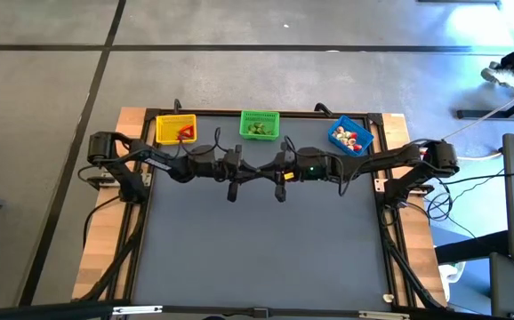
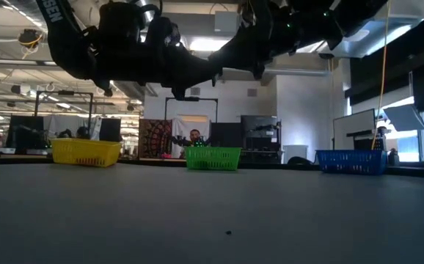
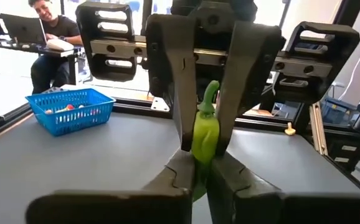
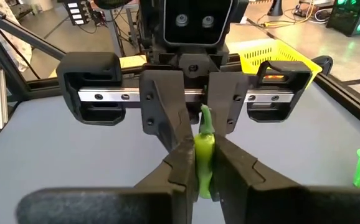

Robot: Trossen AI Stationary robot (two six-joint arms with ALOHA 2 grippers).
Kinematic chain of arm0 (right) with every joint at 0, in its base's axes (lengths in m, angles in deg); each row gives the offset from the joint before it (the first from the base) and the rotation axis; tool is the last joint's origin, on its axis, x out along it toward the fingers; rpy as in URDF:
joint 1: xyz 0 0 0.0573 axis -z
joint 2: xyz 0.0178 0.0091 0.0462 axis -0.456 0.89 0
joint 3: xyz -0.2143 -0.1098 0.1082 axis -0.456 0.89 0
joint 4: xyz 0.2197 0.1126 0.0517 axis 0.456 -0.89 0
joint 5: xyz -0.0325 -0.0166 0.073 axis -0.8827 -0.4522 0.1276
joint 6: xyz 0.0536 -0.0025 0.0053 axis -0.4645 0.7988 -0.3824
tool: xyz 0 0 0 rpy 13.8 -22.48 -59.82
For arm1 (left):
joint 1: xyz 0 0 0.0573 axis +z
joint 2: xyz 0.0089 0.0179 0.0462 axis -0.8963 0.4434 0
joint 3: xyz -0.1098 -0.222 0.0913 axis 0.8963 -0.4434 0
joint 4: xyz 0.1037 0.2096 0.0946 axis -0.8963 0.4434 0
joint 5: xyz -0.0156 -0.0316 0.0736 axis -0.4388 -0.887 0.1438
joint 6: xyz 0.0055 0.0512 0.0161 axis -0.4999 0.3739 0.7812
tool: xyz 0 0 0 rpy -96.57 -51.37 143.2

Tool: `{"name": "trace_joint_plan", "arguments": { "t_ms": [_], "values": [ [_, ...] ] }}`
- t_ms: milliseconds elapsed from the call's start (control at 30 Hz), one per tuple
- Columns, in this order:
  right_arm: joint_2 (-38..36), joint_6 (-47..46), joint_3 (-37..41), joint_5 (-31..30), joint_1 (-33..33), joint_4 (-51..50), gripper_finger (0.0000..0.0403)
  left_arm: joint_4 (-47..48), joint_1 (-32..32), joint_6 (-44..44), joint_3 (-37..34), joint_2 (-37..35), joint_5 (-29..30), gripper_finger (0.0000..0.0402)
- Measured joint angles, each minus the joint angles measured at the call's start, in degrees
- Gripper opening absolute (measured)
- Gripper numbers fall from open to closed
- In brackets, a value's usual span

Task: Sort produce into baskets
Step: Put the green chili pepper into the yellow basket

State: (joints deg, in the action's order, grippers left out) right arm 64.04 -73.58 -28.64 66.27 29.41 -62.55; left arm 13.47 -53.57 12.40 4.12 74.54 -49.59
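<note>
A small green pepper [image 3: 205, 134] stands upright in the air over the middle of the table, stem up. My left gripper [image 3: 197, 165] and my right gripper [image 4: 200, 160] face each other, fingertip to fingertip [image 1: 258, 166], and both are shut on it. Along the far edge stand the yellow basket [image 1: 175, 130] with a red piece, the green basket [image 1: 259, 125] with green pieces and the blue basket [image 1: 350, 136] with cream and red pieces. In the low view both grippers are dark shapes high above the table, and the pepper does not show there. My left gripper pinches the pepper's body near its lower end [image 3: 200, 155] between its two fingers. The fingers come level from the table's left side. The pepper stands upright, lifted clear of the table, stem [image 3: 212, 92] up. My right gripper pinches the pepper's body [image 4: 203, 149] between its two fingers, one on each side. The fingers come from the table's right side, slanting slightly down. The stem [image 4: 204, 118] sticks up above the fingertips, between the left gripper's fingers.
The dark table top [image 1: 257, 249] in front of the arms lies bare up to the near edge. A person sits at a desk [image 3: 49, 37] beyond the table's right side. Metal frame rails [image 1: 390, 231] run along the table's sides.
</note>
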Motion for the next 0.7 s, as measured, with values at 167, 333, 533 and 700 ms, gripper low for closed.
{"name": "trace_joint_plan", "arguments": {
  "t_ms": [167,333,533,700],
  "values": [
    [0.0,-0.1,0.0,-1.4,0.0,0.8,0.0093,0.6,0.1,0.6,0.0,0.0,0.1,0.0017],
    [-1.5,1.2,-0.1,-0.9,0.0,0.1,0.0160,3.4,1.8,1.6,0.1,-2.3,0.1,0.0018],
    [-9.5,0.7,-2.1,-0.9,0.0,-16.9,0.0206,17.4,4.6,5.9,0.1,-8.9,1.5,0.0017],
    [-15.6,-3.2,-2.5,-0.9,0.0,-31.9,0.0213,32.8,7.8,9.6,0.1,-16.7,6.5,0.0023]
  ]
}}
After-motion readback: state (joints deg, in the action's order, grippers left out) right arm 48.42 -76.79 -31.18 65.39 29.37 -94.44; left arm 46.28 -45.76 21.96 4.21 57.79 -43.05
